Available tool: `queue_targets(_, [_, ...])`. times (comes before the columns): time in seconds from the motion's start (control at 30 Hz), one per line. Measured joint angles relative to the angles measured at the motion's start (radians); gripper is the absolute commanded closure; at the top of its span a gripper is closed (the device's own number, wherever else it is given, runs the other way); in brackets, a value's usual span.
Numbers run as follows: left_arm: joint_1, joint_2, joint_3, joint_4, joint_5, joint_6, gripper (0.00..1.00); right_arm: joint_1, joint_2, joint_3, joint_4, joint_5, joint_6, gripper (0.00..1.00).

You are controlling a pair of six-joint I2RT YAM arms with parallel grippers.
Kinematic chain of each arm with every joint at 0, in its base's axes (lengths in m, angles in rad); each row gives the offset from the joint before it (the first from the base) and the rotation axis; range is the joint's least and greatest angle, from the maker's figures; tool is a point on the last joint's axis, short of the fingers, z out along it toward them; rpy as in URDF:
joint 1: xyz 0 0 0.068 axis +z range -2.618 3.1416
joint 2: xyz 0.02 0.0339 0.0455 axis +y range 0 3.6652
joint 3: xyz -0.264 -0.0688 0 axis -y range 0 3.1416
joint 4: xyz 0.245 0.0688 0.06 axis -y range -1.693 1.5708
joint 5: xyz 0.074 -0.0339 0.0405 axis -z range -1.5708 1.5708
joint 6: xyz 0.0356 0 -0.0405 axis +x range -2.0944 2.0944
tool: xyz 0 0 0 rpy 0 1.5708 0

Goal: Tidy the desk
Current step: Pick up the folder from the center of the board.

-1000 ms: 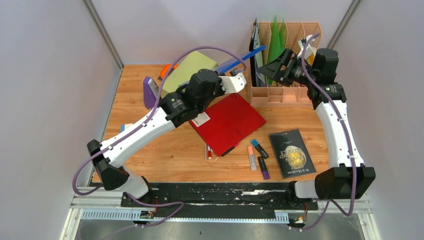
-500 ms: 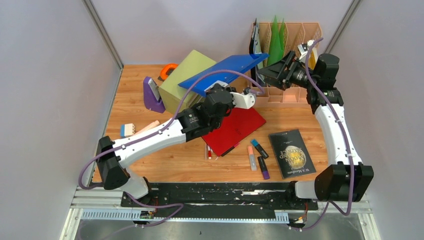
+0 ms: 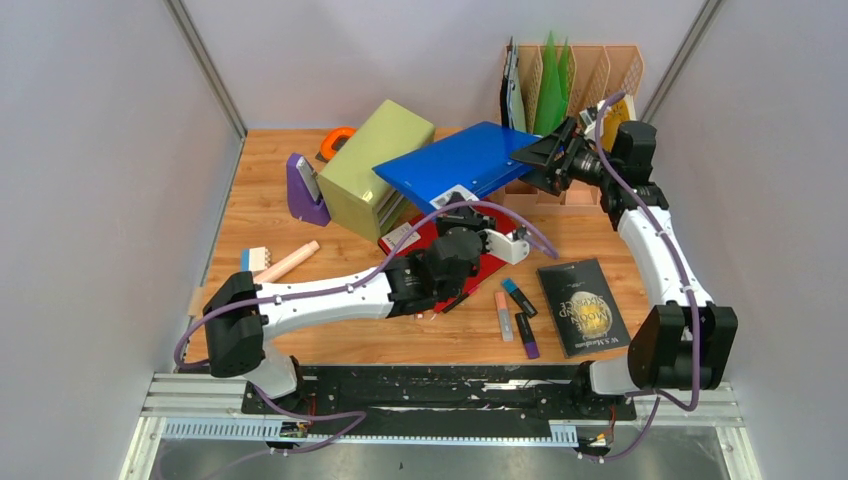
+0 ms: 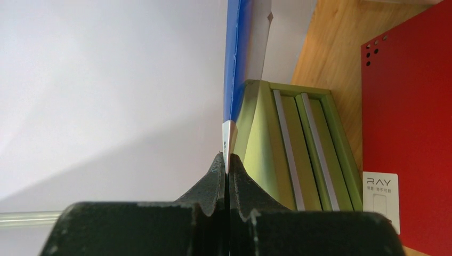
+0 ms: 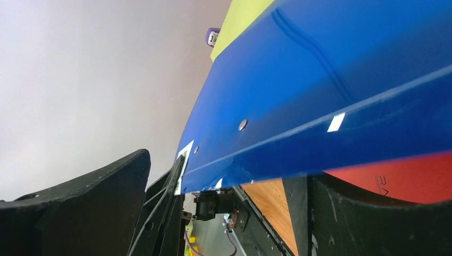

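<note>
Left fingers (image 4: pixel 212 184) pressed together, pinching the thin edge of the blue folder (image 3: pixel 460 160). Right fingers (image 5: pixel 90 202) spread wide, folder's far end passing between them; contact unclear.

Desk (image 3: pixel 380 335): orange-brown planks under both arms, rail (image 3: pixel 450 385) along the near edge.

Folder is in the air, tilted, above the olive drawer chest (image 3: pixel 375 165) and red notebook (image 4: pixel 410 106).

Peach file rack (image 3: pixel 590 70) back right. Black book (image 3: pixel 583 305) flat by the right arm, three highlighters (image 3: pixel 504 315) just beside it.

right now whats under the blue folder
Part of the olive drawer chest and the red notebook sit below the blue folder; the desk there is hidden.
</note>
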Motion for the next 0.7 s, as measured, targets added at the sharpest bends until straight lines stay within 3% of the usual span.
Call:
queue_targets(0.2, [-0.042,0.003,-0.056,0.140,-0.040,0.111,1.00,0.002,0.024,-0.014,0.017,0.000,0.004,0.15])
queue_targets(0.7, [-0.104,0.026,-0.137,0.315,-0.089,0.216,1.00,-0.010,0.026,-0.052,0.038,0.005,0.043,0.75])
